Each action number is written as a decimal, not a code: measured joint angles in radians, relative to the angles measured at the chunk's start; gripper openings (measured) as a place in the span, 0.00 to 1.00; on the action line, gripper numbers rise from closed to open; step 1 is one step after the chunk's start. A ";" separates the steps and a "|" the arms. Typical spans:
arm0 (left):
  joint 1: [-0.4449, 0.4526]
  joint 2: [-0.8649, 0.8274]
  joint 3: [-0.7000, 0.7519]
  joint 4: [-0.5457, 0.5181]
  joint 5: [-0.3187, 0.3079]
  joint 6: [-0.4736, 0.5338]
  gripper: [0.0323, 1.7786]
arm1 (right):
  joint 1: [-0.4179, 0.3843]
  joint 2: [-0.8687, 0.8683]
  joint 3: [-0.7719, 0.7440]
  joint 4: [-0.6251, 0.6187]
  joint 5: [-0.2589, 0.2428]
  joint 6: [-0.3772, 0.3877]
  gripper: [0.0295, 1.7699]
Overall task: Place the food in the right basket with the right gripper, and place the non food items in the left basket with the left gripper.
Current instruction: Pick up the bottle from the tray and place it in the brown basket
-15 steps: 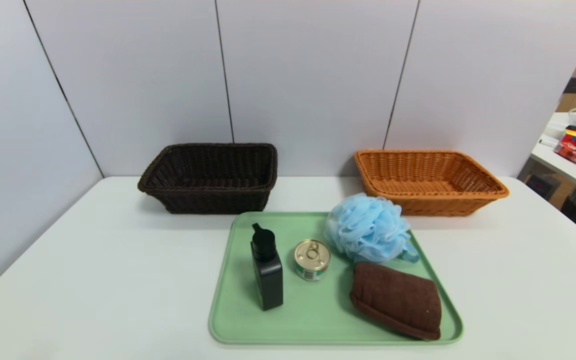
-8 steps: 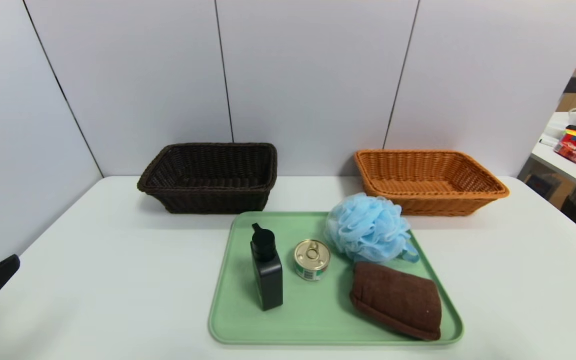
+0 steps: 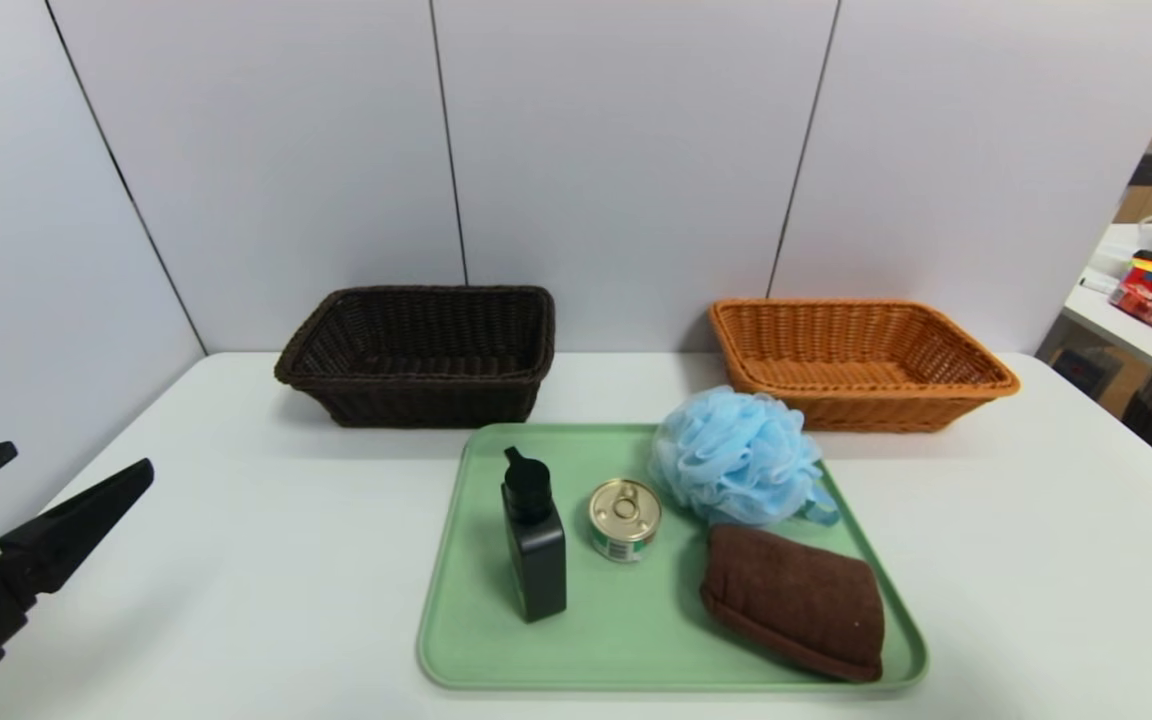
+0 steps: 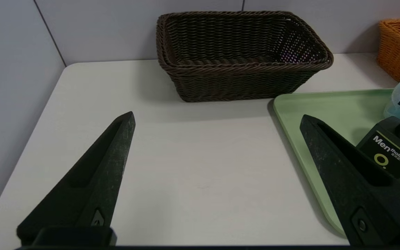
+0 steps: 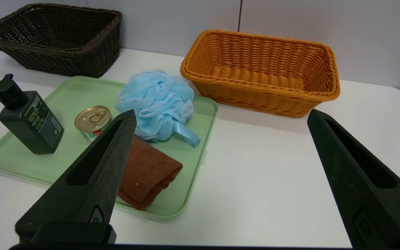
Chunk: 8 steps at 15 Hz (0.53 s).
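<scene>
On the green tray (image 3: 636, 640) stand a black bottle (image 3: 534, 545), a small tin can (image 3: 624, 518) with a gold pull-ring lid, a light blue bath pouf (image 3: 736, 457) and a folded brown towel (image 3: 794, 600). The dark brown left basket (image 3: 421, 355) and the orange right basket (image 3: 856, 362) sit empty at the back. My left gripper (image 3: 66, 470) hangs open at the table's left edge, well left of the tray, nothing between its fingers. My right gripper (image 5: 221, 118) is out of the head view; its own view shows it open and empty over bare table right of the tray.
The white table (image 3: 236, 560) meets grey wall panels behind the baskets and on the left. A second table (image 3: 1151, 330) with clutter stands off to the far right.
My left gripper has come into the head view from the lower left corner and moved rightward toward the tray. The objects on the tray have not moved.
</scene>
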 joint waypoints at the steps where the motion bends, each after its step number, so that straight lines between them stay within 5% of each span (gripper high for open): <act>1: -0.017 0.015 0.020 -0.024 0.001 0.000 0.95 | 0.008 0.007 0.023 -0.041 0.000 -0.001 0.96; 8: -0.116 0.055 0.071 -0.041 0.003 0.001 0.95 | 0.043 0.027 0.087 -0.068 0.000 0.000 0.96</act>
